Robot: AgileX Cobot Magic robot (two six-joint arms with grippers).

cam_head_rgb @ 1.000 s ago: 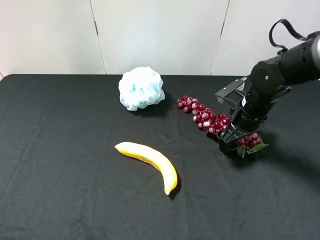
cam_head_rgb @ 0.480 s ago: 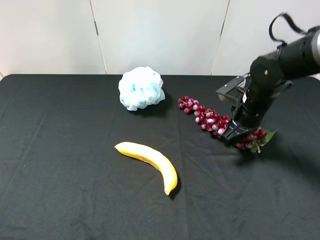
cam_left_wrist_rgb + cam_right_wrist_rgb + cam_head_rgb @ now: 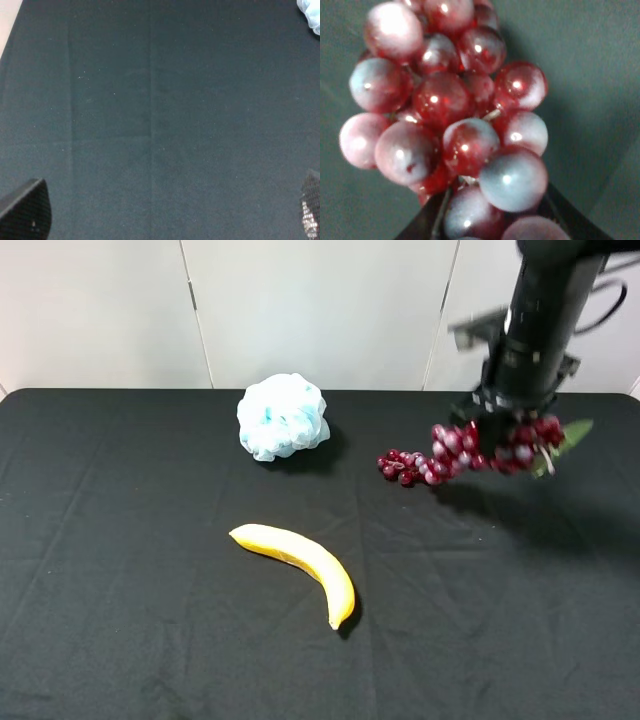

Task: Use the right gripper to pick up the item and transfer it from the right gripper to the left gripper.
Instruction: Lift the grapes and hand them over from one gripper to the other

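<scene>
Grapes (image 3: 456, 445) gripped between right jaws, airborne

Ext. high cam: front, elevated, looks down across whole tabletop (image 3: 120, 640) to rear wall (image 3: 320, 310). L wrist cam: aimed down at tabletop, mid range; shares tabletop and blue-white puff (image 3: 312, 15) edge w/ ext. view. R wrist cam: very close on grape bunch (image 3: 445, 125), also in ext. view.
</scene>
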